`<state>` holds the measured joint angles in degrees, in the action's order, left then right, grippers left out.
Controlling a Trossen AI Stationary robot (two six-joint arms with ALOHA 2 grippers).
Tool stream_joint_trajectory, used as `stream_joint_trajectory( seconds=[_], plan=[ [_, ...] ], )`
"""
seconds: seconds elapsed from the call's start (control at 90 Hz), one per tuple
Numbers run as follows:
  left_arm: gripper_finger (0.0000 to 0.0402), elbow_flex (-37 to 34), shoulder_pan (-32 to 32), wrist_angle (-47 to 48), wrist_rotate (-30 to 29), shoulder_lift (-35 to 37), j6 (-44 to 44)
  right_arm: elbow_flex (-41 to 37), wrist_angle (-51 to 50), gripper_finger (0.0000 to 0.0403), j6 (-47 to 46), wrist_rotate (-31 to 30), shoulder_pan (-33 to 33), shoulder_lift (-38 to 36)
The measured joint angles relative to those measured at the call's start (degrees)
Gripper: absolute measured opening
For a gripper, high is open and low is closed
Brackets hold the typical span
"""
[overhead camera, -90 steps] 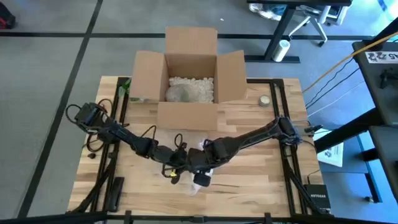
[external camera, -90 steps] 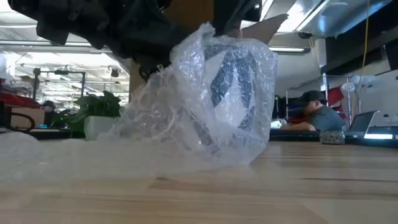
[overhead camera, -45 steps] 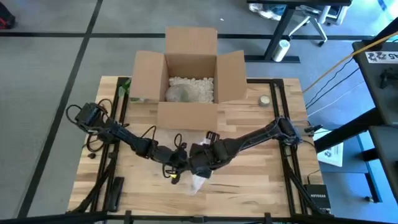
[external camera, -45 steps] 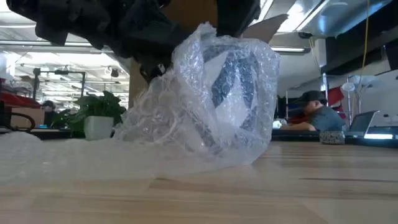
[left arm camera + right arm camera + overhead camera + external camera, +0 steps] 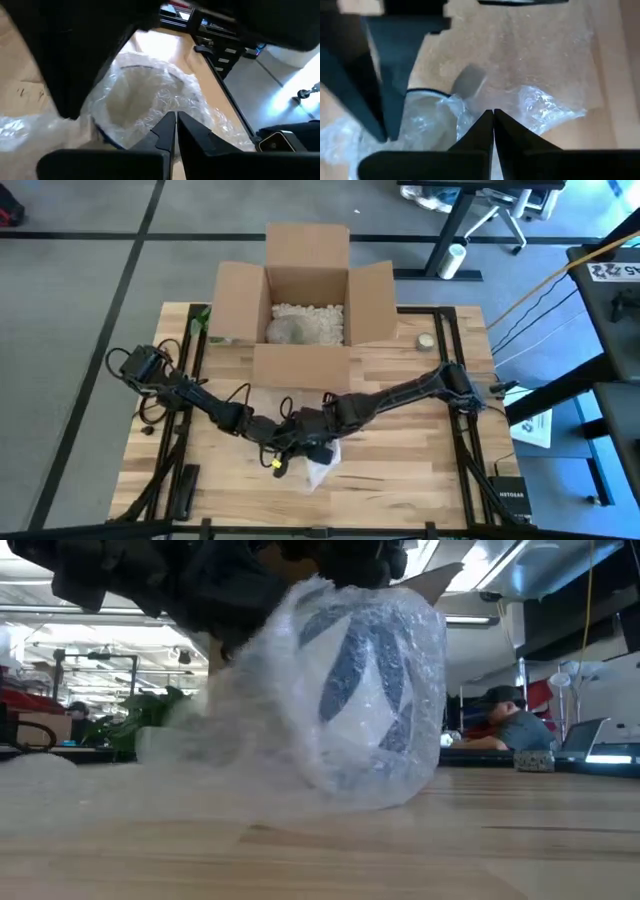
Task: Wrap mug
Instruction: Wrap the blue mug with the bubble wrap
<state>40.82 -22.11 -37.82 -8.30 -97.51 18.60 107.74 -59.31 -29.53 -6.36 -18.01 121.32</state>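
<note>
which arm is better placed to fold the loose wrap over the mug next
Right, probably. The right claw is shut on the bubble wrap beside the mug. The left claw is shut at the mug's rim, steadying it.

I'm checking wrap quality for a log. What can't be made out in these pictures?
- Mug: pattern blurred behind bubble wrap in the low view.
- High view: the arms cover the mug; only a bit of wrap shows.
- Left tool and right tool: fingers together, but what they pinch is unclear.
- Cardboard box: its grey content is too small to identify.

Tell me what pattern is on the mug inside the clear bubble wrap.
The white mug carries slanted dark blue stripes, seen through the clear bubble wrap; the low view shows it best.
</note>
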Motion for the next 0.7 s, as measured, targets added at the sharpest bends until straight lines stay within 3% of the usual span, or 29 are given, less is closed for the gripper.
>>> stream_joint_trajectory(
  seconds=[0.111, 0.3, 0.7],
  plan=[
    [0.0000, 0.00, 0.09, 0.14, -0.35, 0.00, -0.01, 0.01, -0.10, 0.0000, -0.08, -0.23, -0.15, -0.01],
    [0.0000, 0.01, 0.20, 0.72, -0.73, 0.02, 0.40, 0.01, 1.09, 0.0000, -0.27, -6.59, -0.49, -0.01],
    [0.0000, 0.07, 0.51, 0.96, -0.60, 0.04, 0.47, -0.02, 2.35, 0.0000, -0.30, -6.51, -1.95, -1.17]
  ],
)
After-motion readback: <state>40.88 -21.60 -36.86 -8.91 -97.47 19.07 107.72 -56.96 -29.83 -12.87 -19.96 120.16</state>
